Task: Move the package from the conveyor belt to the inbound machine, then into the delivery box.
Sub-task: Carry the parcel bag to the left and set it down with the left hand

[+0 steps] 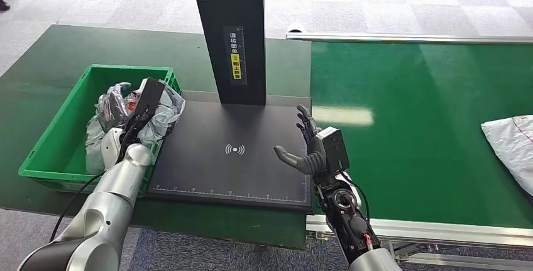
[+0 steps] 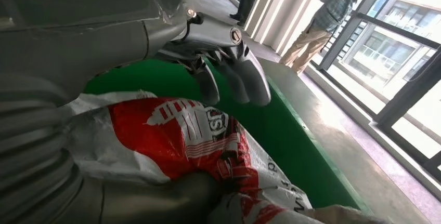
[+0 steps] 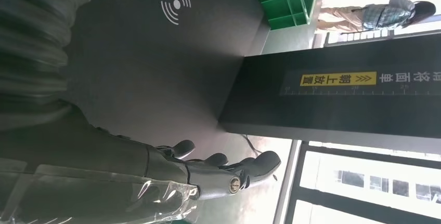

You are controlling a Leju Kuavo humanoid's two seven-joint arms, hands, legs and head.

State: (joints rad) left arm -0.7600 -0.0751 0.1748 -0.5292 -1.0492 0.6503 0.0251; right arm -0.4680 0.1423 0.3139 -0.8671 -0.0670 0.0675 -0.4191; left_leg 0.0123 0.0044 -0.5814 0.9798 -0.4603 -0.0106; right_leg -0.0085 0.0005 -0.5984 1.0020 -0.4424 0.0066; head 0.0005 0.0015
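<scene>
1. The left robot hand (image 1: 141, 117) reaches over the green plastic delivery crate (image 1: 60, 134) at the left end of the green-topped bench (image 1: 38, 63), its fingers open above the crumpled grey-and-white plastic package with red print (image 1: 164, 110).
2. In the left wrist view, the package (image 2: 177, 141) lies between the thick grey thumb below and the darker fingers (image 2: 244, 78) open above it, with the crate's green wall (image 2: 291, 141) just behind.
3. The package sits inside the crate, on top of other crumpled bags (image 1: 107, 110); whether it rests on them or hangs in the grip is hard to tell from these angles.
4. The right robot hand (image 1: 308, 148) hovers at the right edge of the flat black scanning pad of the inbound machine (image 1: 232, 158), fingers spread wide and holding nothing, thumb pointing toward the white wireless symbol (image 1: 234, 150).
5. In the right wrist view, the same open robot hand (image 3: 208, 169) is near the machine's black upright column (image 3: 333, 99), which carries a yellow label (image 3: 338, 79).
6. A second white plastic parcel (image 1: 512, 148) lies on the green conveyor belt (image 1: 415, 126), well apart from the right robot hand.
7. A person in a checked shirt and tan trousers (image 2: 325, 18) stands by the windows in the background.
</scene>
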